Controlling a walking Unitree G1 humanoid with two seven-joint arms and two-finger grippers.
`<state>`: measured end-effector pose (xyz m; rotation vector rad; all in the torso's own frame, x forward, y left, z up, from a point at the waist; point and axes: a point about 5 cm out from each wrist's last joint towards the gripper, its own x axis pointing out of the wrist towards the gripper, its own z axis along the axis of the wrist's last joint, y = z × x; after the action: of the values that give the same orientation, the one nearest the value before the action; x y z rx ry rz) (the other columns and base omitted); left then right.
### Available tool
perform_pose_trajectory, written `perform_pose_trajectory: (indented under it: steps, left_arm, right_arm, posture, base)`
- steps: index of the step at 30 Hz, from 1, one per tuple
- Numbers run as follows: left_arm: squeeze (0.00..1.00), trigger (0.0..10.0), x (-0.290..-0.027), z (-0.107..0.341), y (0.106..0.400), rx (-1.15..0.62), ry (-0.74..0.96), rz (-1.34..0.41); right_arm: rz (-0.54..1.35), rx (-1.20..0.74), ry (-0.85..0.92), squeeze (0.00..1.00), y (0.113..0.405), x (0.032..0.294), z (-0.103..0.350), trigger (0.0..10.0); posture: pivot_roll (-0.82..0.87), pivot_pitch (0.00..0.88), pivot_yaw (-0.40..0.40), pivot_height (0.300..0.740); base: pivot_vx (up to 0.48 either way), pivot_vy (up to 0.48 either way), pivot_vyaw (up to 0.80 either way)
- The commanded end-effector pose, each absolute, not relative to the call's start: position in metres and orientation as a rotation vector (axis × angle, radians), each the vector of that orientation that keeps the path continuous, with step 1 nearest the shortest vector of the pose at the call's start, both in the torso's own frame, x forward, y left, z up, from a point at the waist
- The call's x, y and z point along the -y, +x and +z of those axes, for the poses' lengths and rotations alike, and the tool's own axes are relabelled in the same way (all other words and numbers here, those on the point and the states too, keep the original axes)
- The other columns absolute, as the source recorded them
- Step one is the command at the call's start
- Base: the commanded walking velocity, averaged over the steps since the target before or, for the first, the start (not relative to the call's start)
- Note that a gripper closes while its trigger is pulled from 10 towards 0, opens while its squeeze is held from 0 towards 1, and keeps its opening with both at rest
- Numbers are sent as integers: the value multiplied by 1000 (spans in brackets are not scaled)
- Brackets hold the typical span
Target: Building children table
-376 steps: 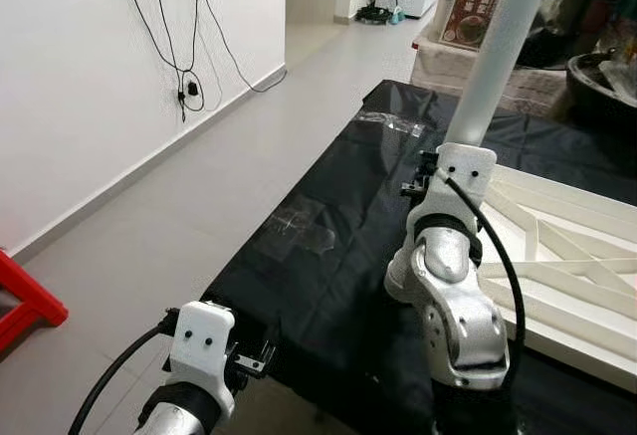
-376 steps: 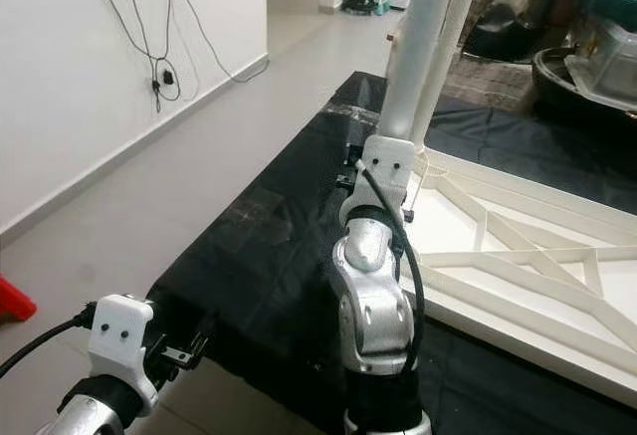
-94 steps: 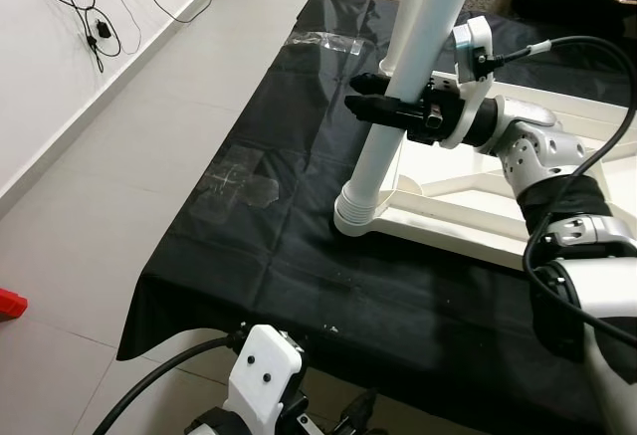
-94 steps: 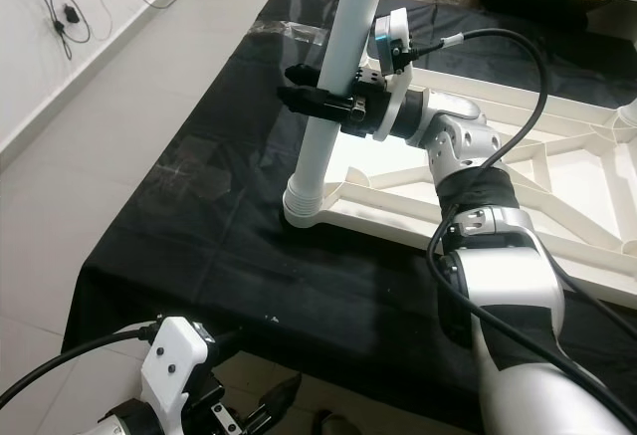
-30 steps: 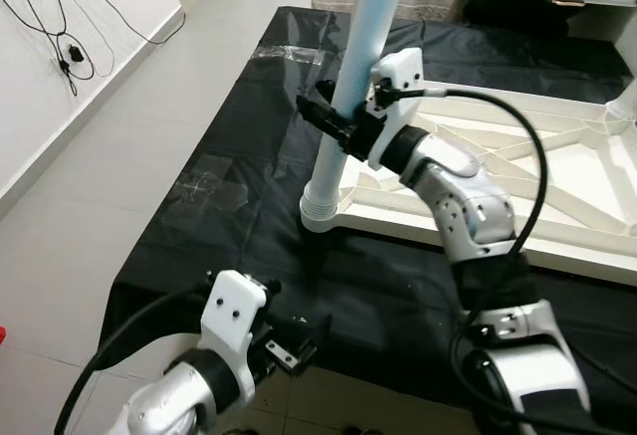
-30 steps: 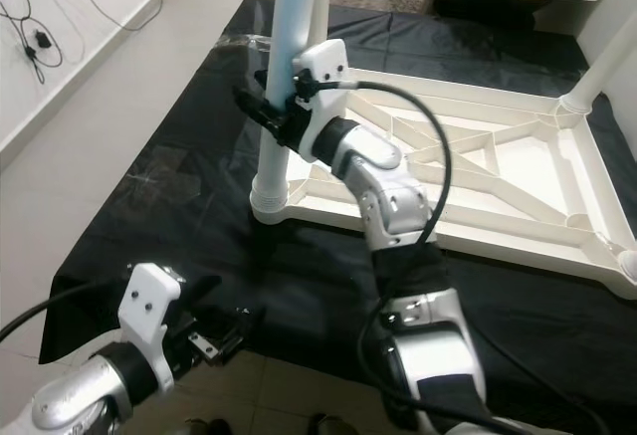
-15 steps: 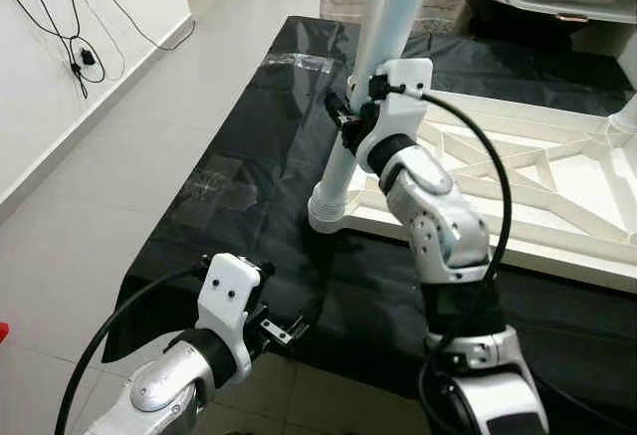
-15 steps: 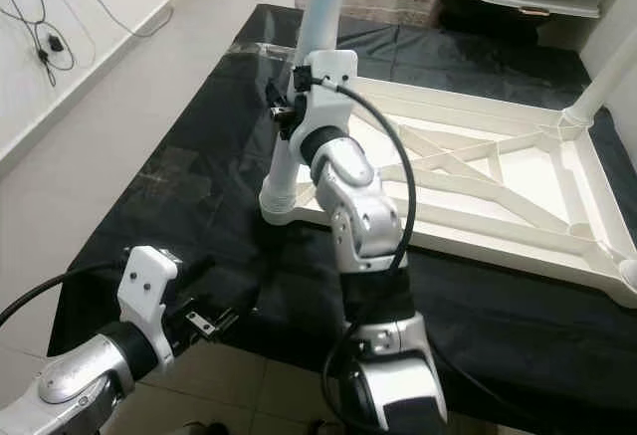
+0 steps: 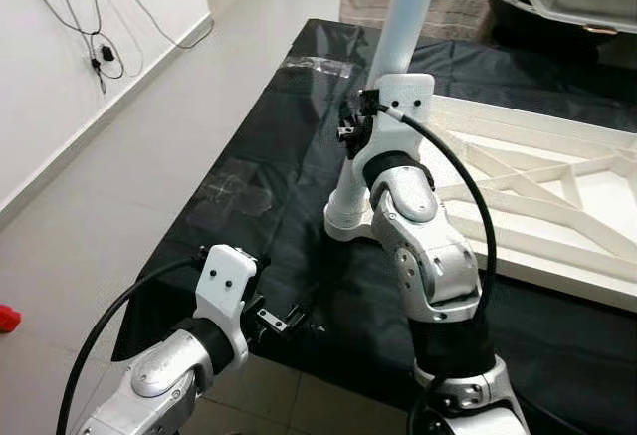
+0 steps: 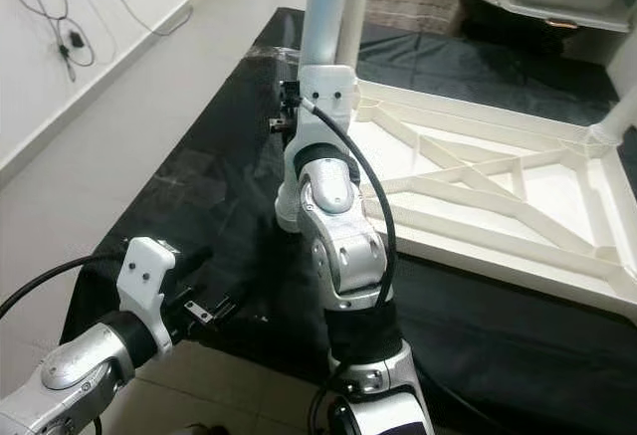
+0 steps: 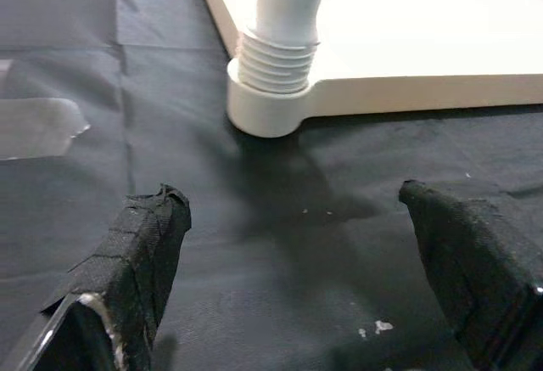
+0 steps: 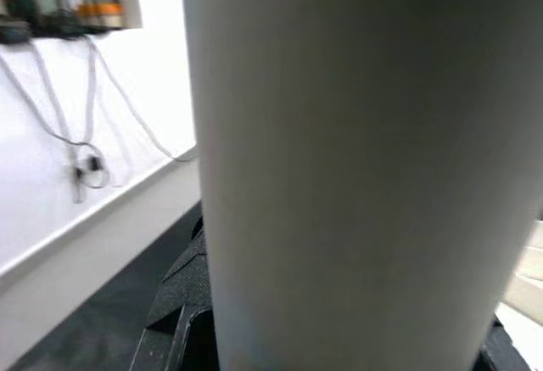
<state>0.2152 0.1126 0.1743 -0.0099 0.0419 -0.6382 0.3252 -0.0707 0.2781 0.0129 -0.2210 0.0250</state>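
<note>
At the tabletop's (image 9: 557,206) near left corner, leg (image 9: 398,47) stands upright in its socket; right gripper (image 9: 350,128) jaws pinch it. Left gripper (image 11: 297,278) jaws spread, low, aimed at socket.

Support surface: a table. Directly on it: black plastic sheet (image 9: 269,196), spread flat and creased. On the sheet: white plastic tabletop (image 10: 478,206), lying upside down, ribbed underside upward, with one white table leg (image 9: 398,37) standing upright in its corner socket nearest the sheet's left edge. Clear tape patches (image 9: 239,196) lie on the sheet left of that corner; a further strip (image 9: 318,65) beyond it. A red object (image 9: 5,318) sits on the floor, well left of the sheet.
</note>
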Motion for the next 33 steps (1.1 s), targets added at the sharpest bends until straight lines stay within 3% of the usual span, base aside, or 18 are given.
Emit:
perform_pose_trajectory:
  steps: [1, 11, 16, 17, 21, 28, 29, 33]
  left_arm:
    - [0, 10000, -114, 171, 215, -54, 0, -642]
    - [0, 10000, -114, 170, 216, -48, 5, -645]
    - [0, 10000, -117, 172, 221, -43, 14, -612]
    - [996, 10000, -118, 173, 222, -41, 12, -602]
    - [1000, 10000, -124, 184, 232, 21, 63, -533]
    - [1000, 10000, -125, 211, 261, 117, 217, -461]
    - [0, 10000, -123, 211, 267, 107, 242, -477]
    - [0, 10000, -117, 205, 281, 57, 281, -510]
  right_arm:
    - [-89, 78, 41, 0, 321, 70, 247, 10000]
    - [-233, -42, 85, 0, 311, 63, 236, 10000]
    - [36, 94, 297, 0, 312, 46, 263, 10000]
    - [92, 127, 337, 0, 311, 44, 270, 10000]
    - [219, 182, 405, 0, 311, 43, 284, 10000]
    - [468, 213, 469, 0, 308, 39, 299, 10000]
    - [516, 206, 475, 0, 307, 38, 299, 10000]
    - [618, 203, 472, 0, 303, 35, 297, 10000]
  posture:
    - [95, 158, -55, 740]
    - [96, 150, -54, 740]
    - [100, 143, -54, 740]
    - [100, 143, -54, 740]
    - [100, 134, -52, 740]
    - [100, 124, -51, 740]
    - [102, 119, -51, 740]
    - [99, 114, -46, 740]
  base:
    - [0, 0, 0]
    - [0, 0, 0]
    - [0, 0, 0]
    - [0, 0, 0]
    - [0, 0, 0]
    - [0, 0, 0]
    - [0, 0, 0]
    - [0, 0, 0]
